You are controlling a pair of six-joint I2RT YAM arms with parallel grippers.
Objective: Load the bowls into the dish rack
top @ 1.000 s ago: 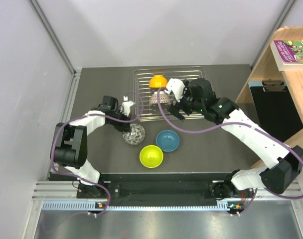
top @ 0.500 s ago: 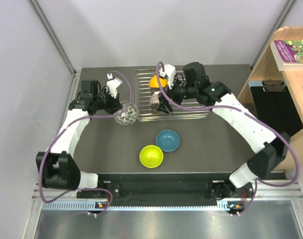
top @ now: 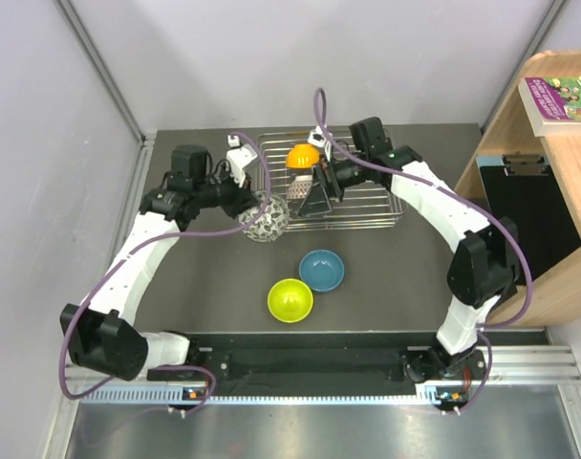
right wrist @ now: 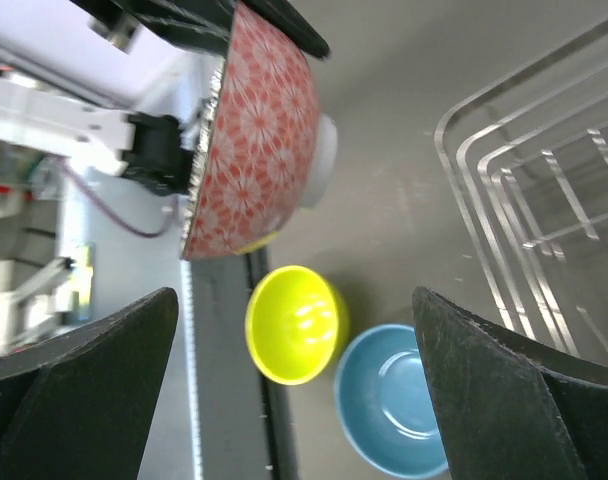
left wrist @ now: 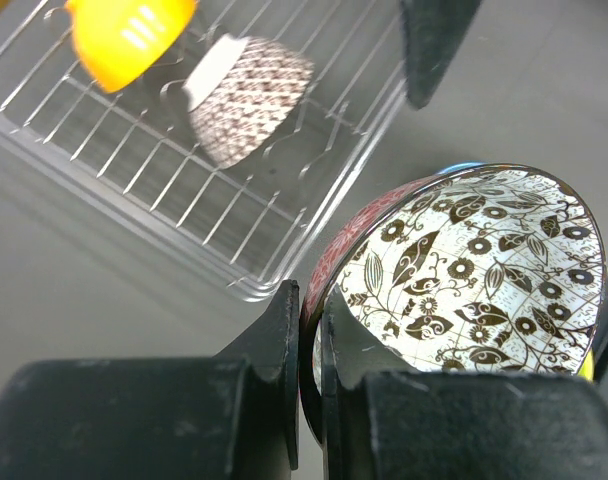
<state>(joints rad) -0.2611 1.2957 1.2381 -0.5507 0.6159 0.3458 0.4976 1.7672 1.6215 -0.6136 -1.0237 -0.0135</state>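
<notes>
Left gripper (left wrist: pixel 306 300): fingers pinched narrow on the rim of the pinkish bowl (left wrist: pixel 464 270), one pad inside and one outside. The bowl hangs on edge with its mouth turned sideways. My guess is this is so it can stand between bars rather than lie flat.

From above, it hangs at the 8 o'clock corner of the dish rack (top: pixel 396 218), outside the low wire wall. Cannot tell whether it touches the wire.

Right gripper (right wrist: pixel 294 300): fingers spread wide, nothing between them. It sits over the rack's left half beside the mosaic bowl (left wrist: pixel 249 95), which lies tipped on its side on the bars. The orange bowl (top: pixel 303 155) is at that bowl's 12 o'clock, also tilted.

Open room: the left half of the rack is taken by two bowls and the right arm's wrist. The bars toward 3 o'clock are bare. The entry nearest the held bowl looks crowded, but the right arm is likely there to take that bowl over.

Edges: the held bowl must go over the rack wall to get in. The wire is thin, so a rim could snag on it.

Still to load: the blue bowl (top: pixel 321 271) and lime green bowl (top: pixel 290 300). They sit mouth up on the table (top: pixel 204 277), just beside each other at the rack's 6 o'clock.
</notes>
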